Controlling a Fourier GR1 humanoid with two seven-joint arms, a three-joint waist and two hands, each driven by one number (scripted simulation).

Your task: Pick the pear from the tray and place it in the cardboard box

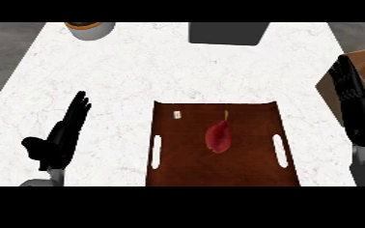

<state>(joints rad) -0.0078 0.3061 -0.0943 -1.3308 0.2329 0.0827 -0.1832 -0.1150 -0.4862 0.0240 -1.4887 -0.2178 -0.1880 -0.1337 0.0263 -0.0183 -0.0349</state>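
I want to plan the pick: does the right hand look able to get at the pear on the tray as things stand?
Probably yes. The pear lies uncovered in the middle of the tray, and the right hand hangs open beside the tray's right edge, with nothing standing between them.

A white, faintly veined surface is seen; at lower centre a dark brown tray with white handle slots carries a red pear.

cardboard box: cut by right edge, partly behind right robot hand. tray: near end cut off.
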